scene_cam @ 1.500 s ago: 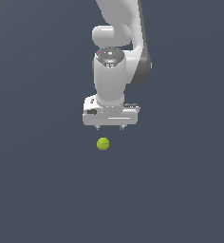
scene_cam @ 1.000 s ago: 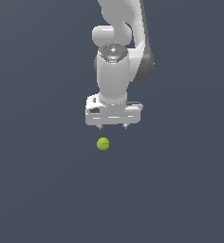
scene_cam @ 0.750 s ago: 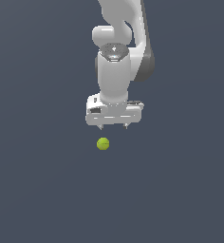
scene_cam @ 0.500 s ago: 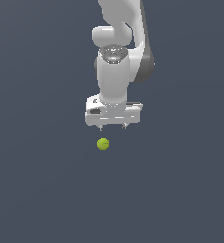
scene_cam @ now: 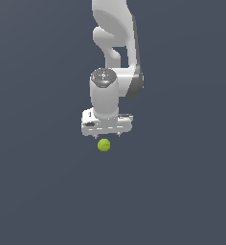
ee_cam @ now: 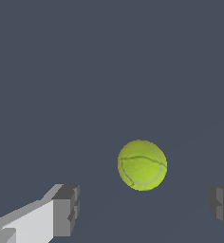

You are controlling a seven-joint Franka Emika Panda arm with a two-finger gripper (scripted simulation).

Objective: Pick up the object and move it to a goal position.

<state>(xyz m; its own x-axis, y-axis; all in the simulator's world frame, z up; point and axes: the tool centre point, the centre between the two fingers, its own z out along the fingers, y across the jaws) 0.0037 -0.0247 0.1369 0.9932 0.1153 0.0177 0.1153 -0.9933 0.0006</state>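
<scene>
The object is a small yellow-green ball [scene_cam: 104, 145] with faint curved seam lines, lying on the flat dark grey floor. My white gripper [scene_cam: 107, 136] hangs just above and behind it in the exterior view, fingers pointing down and spread wide. In the wrist view the ball [ee_cam: 142, 164] lies ahead of the two grey fingertips [ee_cam: 66, 210], roughly between their lines, touching neither. The jaws are open and hold nothing.
The white arm [scene_cam: 116, 52] rises from the gripper toward the top of the exterior view. The dark grey floor [scene_cam: 182, 191] spreads flat on all sides, with no other object in sight.
The gripper has come down toward the ball, so the gap between the fingertips and the ball is smaller. The ball has not moved.
</scene>
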